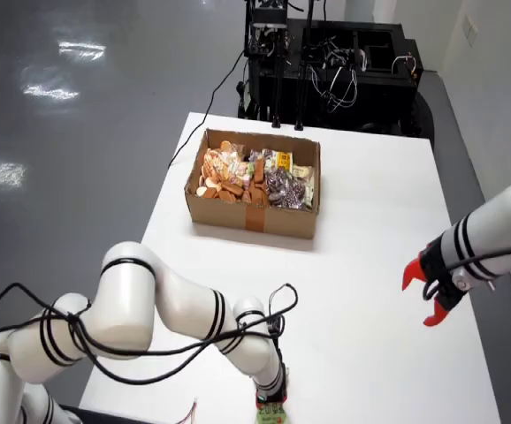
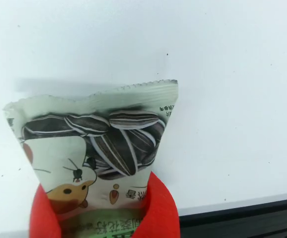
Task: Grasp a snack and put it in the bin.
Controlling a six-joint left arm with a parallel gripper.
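A pale green sunflower-seed snack packet point(image 2: 99, 148) fills the wrist view, and my gripper point(image 2: 104, 220) is shut on its lower end, one red finger point(image 2: 161, 208) on each side. The packet hangs just above the white table point(image 2: 223, 74). In the overhead view my gripper point(image 1: 271, 408) is at the table's near edge, at the bottom of the picture, with a bit of the packet point(image 1: 273, 417) showing under it. The cardboard bin point(image 1: 251, 215) stands at the far left of the table, holding several snacks point(image 1: 238, 172).
A second white arm with an open red gripper point(image 1: 430, 296) hangs over the table's right side in the overhead view. Black equipment and cables point(image 1: 326, 62) stand behind the table. The table's dark edge point(image 2: 243, 220) runs just right of my fingers.
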